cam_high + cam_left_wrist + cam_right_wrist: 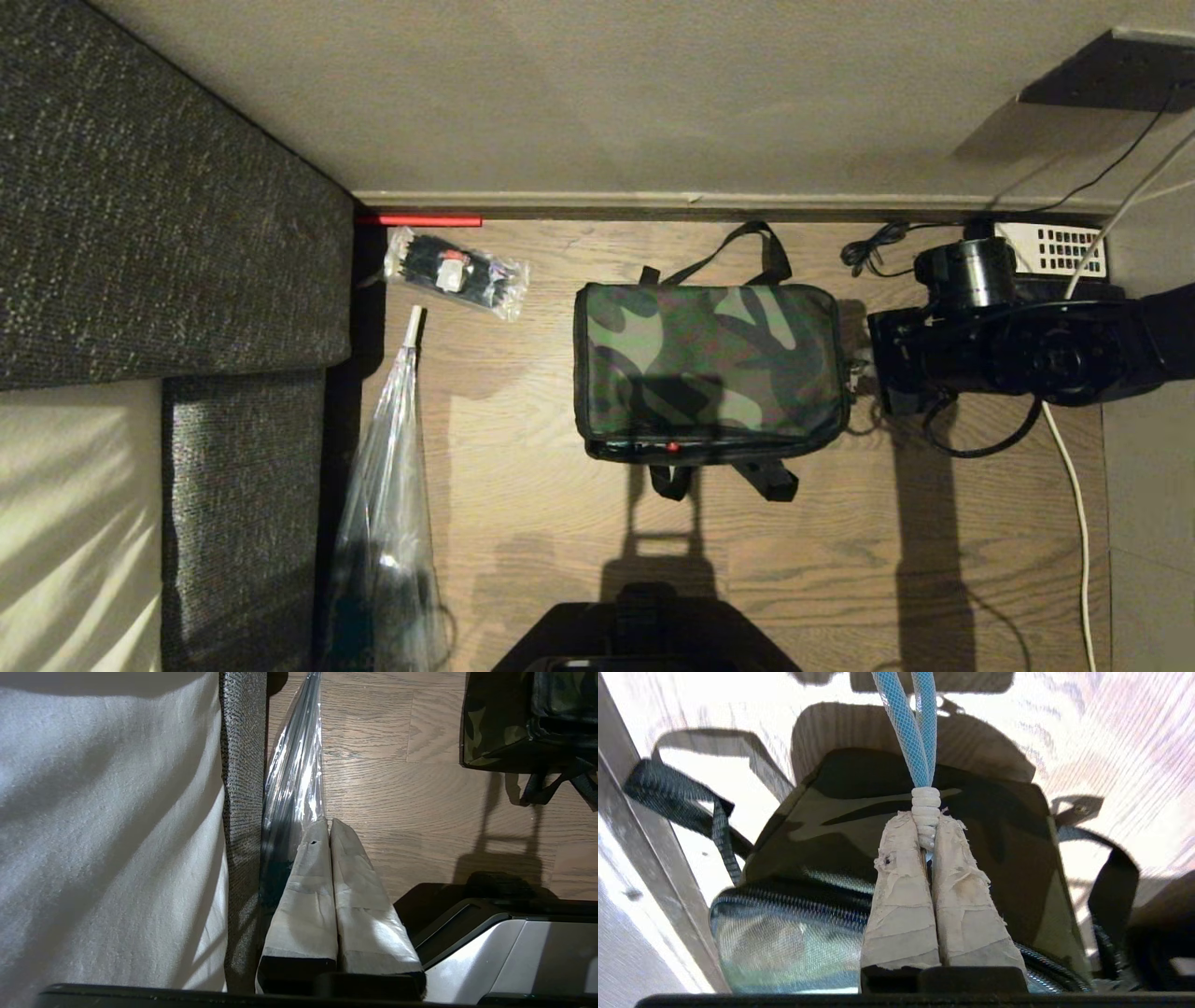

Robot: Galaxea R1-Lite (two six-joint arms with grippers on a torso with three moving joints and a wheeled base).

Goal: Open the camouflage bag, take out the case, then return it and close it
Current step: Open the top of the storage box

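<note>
- Camouflage bag point(709, 359) sits zipped on the wood floor point(523, 523); right gripper point(928, 833), at its right end, pinches the blue zipper cord point(920, 732).
- Best pull follows the zipper line, steadily.
- Left gripper point(331, 826) parked, pressed together.

A clear plastic packet of black items point(456, 273) lies on the brown wood-plank floor point(523, 448), just beside the dark grey woven sofa point(168, 196). A long crinkled clear plastic sleeve point(387, 523) lies along the sofa's edge. A white vented box point(1055, 248) sits well apart from the sofa.
</note>
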